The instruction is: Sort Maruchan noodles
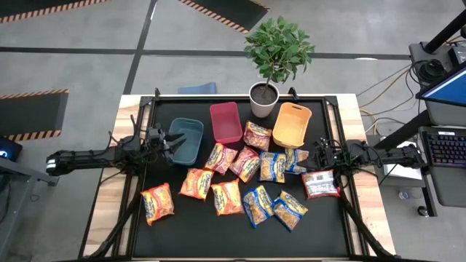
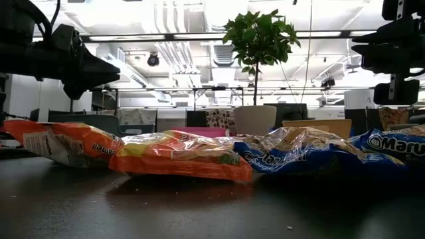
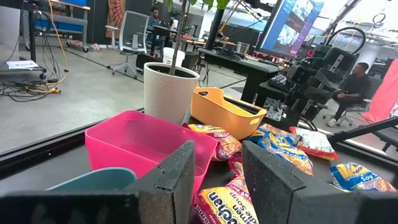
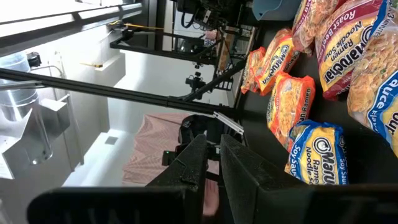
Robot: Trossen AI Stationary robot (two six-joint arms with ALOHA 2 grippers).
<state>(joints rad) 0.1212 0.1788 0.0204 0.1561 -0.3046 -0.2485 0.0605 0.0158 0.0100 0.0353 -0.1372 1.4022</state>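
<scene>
Noodle packets (image 1: pixel 247 182) lie scattered over the black mat (image 1: pixel 218 233) in front of the teal bin (image 1: pixel 186 140), pink bin (image 1: pixel 226 121) and orange bin (image 1: pixel 292 124); high view.

Low view: packets lie flat, plant pot (image 2: pixel 254 119) behind.

Left wrist view: left gripper (image 3: pixel 217 171) fingers spread, empty, above the teal bin.

Right wrist view: right gripper (image 4: pixel 212 163) fingers pressed nearly together, holding nothing, at the mat's right edge.

- About a dozen noodle packets (image 1: pixel 240 185) lay flat and loose on the mat, between the two grippers, some overlapping.
- Orange ones (image 1: pixel 157 202) lay nearest the left gripper.
- Blue-yellow ones (image 1: pixel 273 167) and a white-faced packet (image 1: pixel 320 183) lay nearer the right gripper.
- Red ones (image 1: pixel 245 163) sat mid-cluster.
</scene>
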